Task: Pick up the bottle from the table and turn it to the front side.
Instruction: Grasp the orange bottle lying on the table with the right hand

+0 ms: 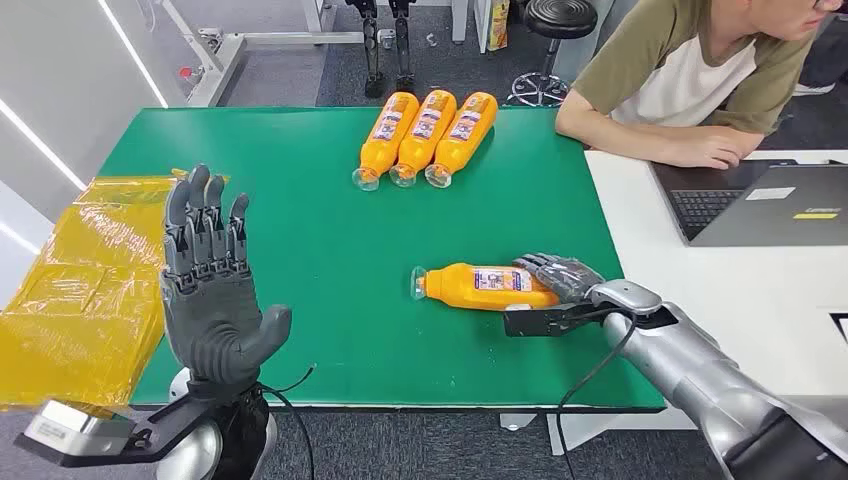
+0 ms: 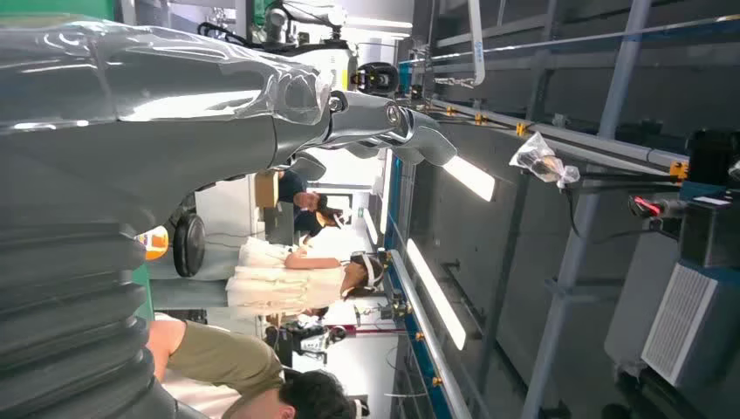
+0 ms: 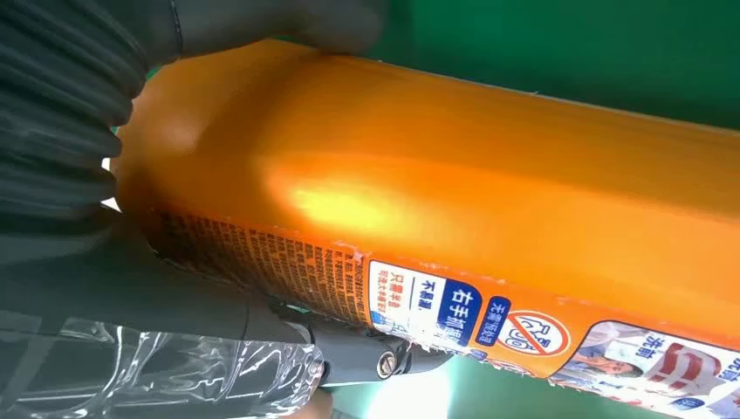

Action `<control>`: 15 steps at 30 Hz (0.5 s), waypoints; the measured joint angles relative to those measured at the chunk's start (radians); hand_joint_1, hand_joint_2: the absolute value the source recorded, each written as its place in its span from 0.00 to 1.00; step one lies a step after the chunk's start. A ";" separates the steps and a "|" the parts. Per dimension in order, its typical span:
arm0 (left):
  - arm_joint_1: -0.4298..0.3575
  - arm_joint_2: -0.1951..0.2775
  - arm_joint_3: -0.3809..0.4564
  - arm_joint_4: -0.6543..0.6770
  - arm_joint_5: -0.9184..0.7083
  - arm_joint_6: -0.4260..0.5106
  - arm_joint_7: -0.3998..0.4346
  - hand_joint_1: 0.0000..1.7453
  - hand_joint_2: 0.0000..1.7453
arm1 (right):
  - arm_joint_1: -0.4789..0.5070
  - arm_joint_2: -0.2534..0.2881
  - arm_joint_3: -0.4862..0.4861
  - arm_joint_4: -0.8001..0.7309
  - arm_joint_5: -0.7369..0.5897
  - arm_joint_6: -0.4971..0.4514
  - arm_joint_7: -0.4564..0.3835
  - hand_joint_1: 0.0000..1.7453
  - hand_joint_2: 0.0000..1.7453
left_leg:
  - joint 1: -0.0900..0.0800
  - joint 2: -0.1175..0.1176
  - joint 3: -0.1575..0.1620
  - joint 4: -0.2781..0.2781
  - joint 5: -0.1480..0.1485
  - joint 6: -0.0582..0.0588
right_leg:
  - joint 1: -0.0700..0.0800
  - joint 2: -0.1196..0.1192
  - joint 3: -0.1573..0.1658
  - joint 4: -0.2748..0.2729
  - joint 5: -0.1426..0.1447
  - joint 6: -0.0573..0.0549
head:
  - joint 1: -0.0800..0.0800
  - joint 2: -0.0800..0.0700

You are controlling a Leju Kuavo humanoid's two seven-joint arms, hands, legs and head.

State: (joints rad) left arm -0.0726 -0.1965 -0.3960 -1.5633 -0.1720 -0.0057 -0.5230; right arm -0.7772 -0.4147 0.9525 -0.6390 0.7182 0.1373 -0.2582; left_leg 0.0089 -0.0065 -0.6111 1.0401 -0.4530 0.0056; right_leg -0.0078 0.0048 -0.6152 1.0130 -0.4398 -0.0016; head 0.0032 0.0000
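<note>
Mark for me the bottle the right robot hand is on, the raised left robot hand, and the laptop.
bottle (image 1: 483, 285): head view, on its label, mid-body.
right robot hand (image 1: 562, 276): head view, on the dark fingers at the bottle's base.
left robot hand (image 1: 212, 290): head view, on the palm.
laptop (image 1: 745, 205): head view, on the keyboard deck.

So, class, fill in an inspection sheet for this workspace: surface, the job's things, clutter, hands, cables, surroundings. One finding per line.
Surface: green table, flat, white desk adjoining on the right.
Job's things: orange bottle lying on its side, cap pointing left.
Clutter: three more orange bottles lying side by side at the far edge; yellow plastic sheet on the left part of the table.
Hands: right hand grips the lying bottle's base end; left hand raised, fingers apart, holding nothing.
Cables: black cable along the right forearm.
Surroundings: person at a laptop; black stool behind.
</note>
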 joint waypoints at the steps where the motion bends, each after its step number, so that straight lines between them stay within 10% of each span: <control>1: 0.000 0.000 0.000 0.000 0.000 -0.001 0.000 0.00 1.00 | 0.007 -0.004 -0.003 -0.005 0.003 -0.007 0.003 1.00 1.00 | 0.000 0.000 0.000 0.000 0.000 0.000 | 0.000 0.000 0.000 0.000 0.000 0.000 | 0.000 0.000; 15: 0.000 -0.001 0.000 0.001 -0.008 -0.014 -0.002 0.00 1.00 | 0.287 -0.005 -0.288 -0.311 0.158 -0.389 0.102 1.00 1.00 | 0.000 -0.003 -0.002 0.000 0.000 0.001 | 0.000 -0.002 0.001 0.000 0.000 0.001 | 0.000 0.000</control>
State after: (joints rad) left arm -0.0730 -0.1979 -0.3960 -1.5624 -0.1797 -0.0202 -0.5248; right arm -0.4904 -0.4199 0.6643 -0.9498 0.8761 -0.2519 -0.1562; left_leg 0.0089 -0.0092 -0.6131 1.0399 -0.4533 0.0062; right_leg -0.0080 0.0026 -0.6144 1.0133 -0.4398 -0.0009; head 0.0036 0.0000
